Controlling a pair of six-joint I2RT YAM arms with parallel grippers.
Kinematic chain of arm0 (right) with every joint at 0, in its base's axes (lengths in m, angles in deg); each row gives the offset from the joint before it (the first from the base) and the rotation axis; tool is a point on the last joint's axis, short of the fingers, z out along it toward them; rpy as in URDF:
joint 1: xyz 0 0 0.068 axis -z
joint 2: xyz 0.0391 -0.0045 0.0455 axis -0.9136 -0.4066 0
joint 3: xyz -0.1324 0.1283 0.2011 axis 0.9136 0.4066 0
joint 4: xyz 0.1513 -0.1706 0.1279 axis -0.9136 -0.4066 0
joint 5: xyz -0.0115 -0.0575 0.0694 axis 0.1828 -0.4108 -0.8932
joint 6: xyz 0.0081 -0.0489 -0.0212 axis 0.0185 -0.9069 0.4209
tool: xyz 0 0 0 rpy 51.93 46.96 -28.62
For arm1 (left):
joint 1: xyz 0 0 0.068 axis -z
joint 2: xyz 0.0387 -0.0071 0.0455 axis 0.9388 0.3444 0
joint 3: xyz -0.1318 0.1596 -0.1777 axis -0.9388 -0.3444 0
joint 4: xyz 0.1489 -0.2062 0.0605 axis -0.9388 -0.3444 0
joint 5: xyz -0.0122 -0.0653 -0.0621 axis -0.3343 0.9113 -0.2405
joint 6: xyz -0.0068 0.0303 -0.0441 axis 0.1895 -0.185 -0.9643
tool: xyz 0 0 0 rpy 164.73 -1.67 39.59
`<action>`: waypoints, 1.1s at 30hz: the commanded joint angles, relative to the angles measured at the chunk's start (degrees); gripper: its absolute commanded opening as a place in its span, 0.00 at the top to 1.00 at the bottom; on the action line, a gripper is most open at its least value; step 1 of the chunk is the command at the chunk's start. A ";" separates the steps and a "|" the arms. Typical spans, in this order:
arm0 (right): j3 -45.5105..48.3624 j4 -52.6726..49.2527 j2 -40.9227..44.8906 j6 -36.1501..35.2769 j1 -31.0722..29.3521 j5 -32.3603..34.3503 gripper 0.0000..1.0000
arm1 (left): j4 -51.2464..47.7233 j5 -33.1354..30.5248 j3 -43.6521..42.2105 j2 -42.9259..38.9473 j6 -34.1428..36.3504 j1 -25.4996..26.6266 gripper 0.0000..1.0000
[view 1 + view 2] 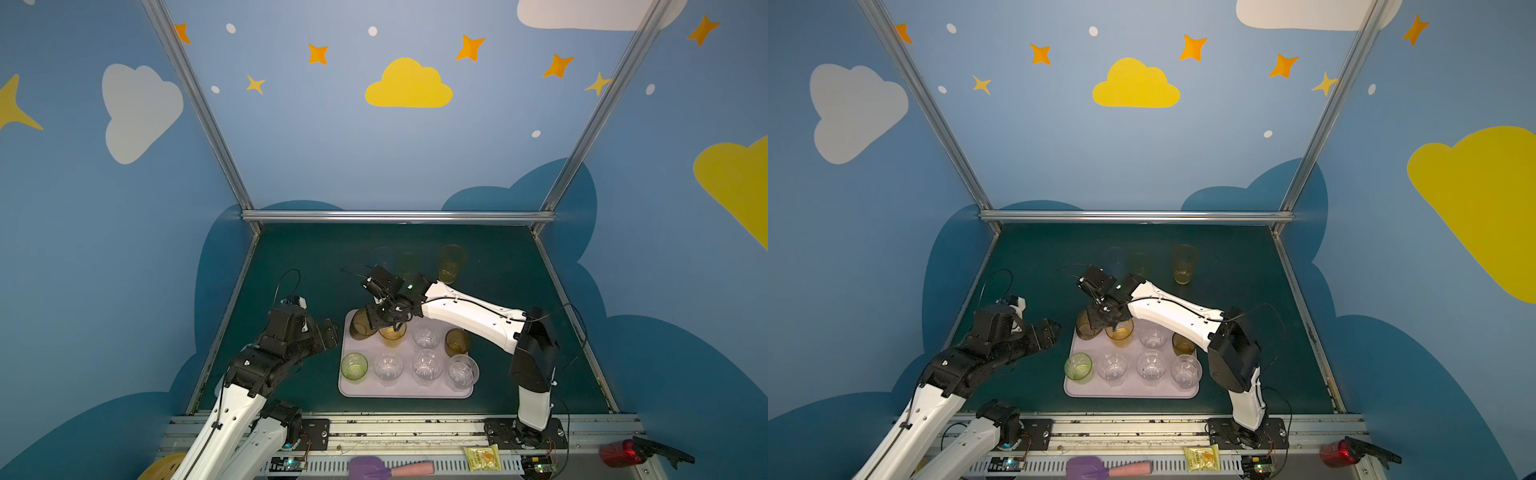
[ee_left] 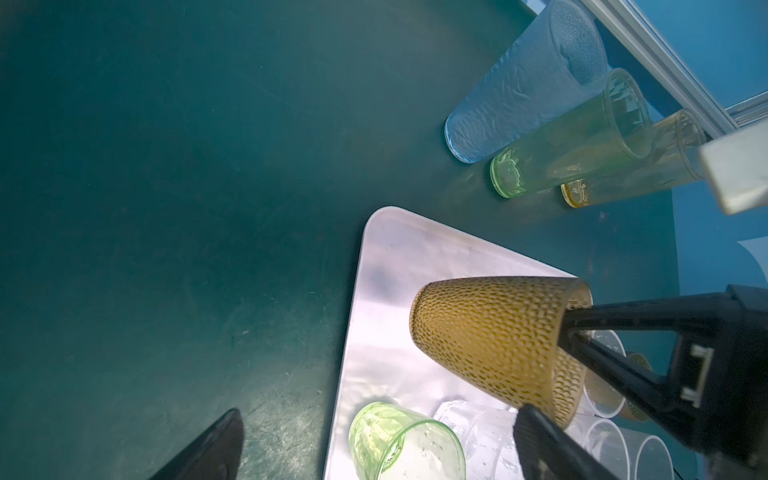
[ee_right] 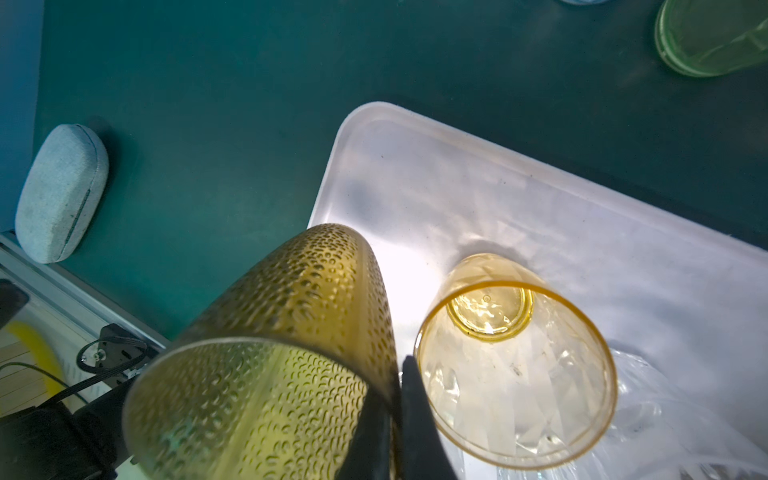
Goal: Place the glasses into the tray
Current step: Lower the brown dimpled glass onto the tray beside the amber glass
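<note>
My right gripper is shut on the rim of a brown dimpled glass, one finger inside and one outside. It holds the glass tilted over the far left corner of the pale pink tray. Standing on the tray are an amber glass, a green one, another brown one and several clear ones. My left gripper hangs open and empty just left of the tray.
Tall blue, green and yellow glasses stand on the mat behind the tray. A grey oval case lies near the mat's left edge. A purple spatula and a yellow packet rest on the front rail.
</note>
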 commanded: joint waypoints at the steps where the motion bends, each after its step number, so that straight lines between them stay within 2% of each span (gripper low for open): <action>1: -1.88 -1.16 -1.25 0.86 -0.74 0.37 1.00 | 0.56 0.00 -0.63 -0.53 0.82 -0.19 0.00; 33: -7.13 -6.97 -8.29 3.42 -2.82 0.85 1.00 | 0.56 -0.01 -0.89 -2.82 0.70 -0.18 0.00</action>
